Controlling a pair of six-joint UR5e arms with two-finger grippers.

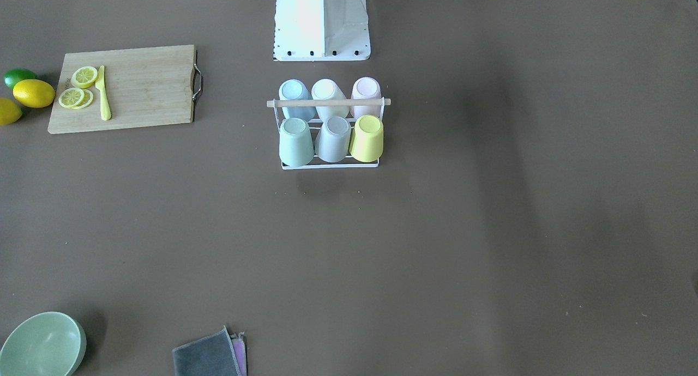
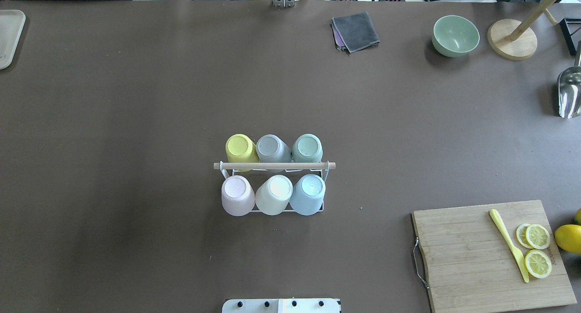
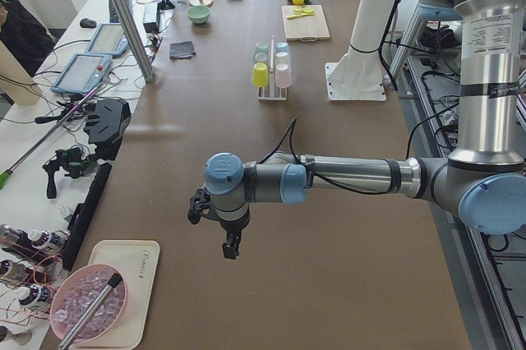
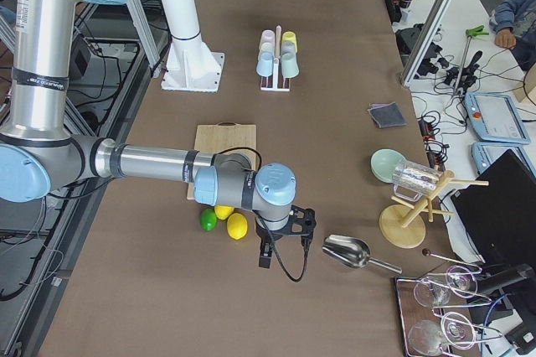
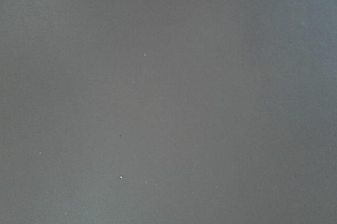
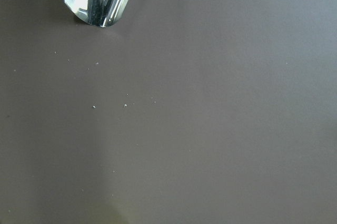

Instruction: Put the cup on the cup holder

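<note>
Cup holder (image 2: 274,166): white wire rack with a wooden rod across the top, standing at the middle of the brown surface (image 2: 136,122), just ahead of the robot's base.
Contents: six cups, all upturned on the pegs, in two rows of three.
- Row away from the robot, from its left: yellow cup (image 2: 240,149), grey cup (image 2: 271,147), green cup (image 2: 307,147).
- Row toward the robot, from its left: pink cup (image 2: 237,195), cream cup (image 2: 274,194), blue cup (image 2: 308,193).

Left end effector (image 3: 231,251): hangs above the surface toward the robot's left end, well apart from the rack. Seen from the side only, so I cannot tell how far its fingers are parted.
Right end effector (image 4: 268,254): hangs above the surface toward the robot's right end, between the lemon (image 4: 238,225) and the metal scoop (image 4: 347,250). Its opening cannot be told either.

Also present: cutting board (image 2: 472,258) with lemon slices (image 2: 538,249) and a yellow knife (image 2: 508,242); green bowl (image 2: 455,35); grey cloth (image 2: 356,31).
</note>
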